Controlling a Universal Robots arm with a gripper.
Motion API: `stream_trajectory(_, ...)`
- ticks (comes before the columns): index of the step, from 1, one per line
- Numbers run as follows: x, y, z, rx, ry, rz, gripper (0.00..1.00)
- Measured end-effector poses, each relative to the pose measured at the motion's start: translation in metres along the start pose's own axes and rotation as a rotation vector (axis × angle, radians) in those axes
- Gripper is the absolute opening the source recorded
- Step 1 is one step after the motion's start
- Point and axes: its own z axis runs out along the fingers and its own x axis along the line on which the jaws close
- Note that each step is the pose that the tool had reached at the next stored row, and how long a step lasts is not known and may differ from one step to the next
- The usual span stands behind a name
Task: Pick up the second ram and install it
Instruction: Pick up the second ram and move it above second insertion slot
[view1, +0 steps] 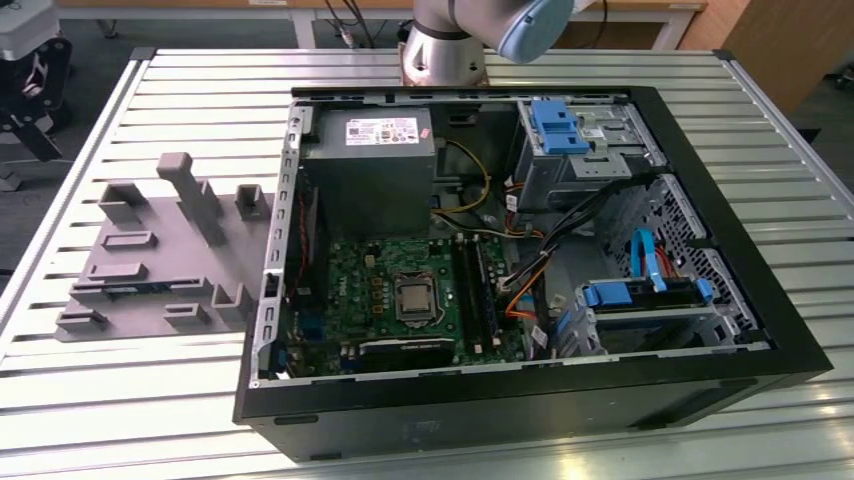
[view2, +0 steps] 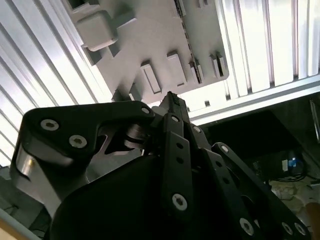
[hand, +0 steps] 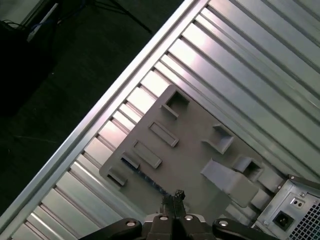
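Observation:
The second ram (view1: 134, 288) is a thin blue-green strip standing on edge in a slot of the grey holder block (view1: 167, 235), on the exterior view's left. In the first wrist view the ram (hand: 149, 179) is a dark strip along the block's edge, just off the tip of my gripper (hand: 173, 196). The second wrist view has the ram (view2: 190, 50) on the block (view2: 150, 45), far beyond the gripper (view2: 170, 97). The gripper hangs high above the block, shut, with nothing between its fingers. The long memory slots (view1: 474, 285) lie on the motherboard inside the case.
An open black computer case (view1: 534, 405) lies on the slatted metal table (view1: 200, 90), with power supply (view1: 367, 165), drive cages (view1: 587, 150) and loose cables inside. The arm's base (view1: 447, 45) stands behind the case. The table's edge (hand: 100, 130) drops to dark floor.

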Motion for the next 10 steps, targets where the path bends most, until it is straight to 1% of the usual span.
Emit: stream_trajectory(10,0.0,-0.0001,0.0012,-0.0025,0.0084,-0.179,0.11)
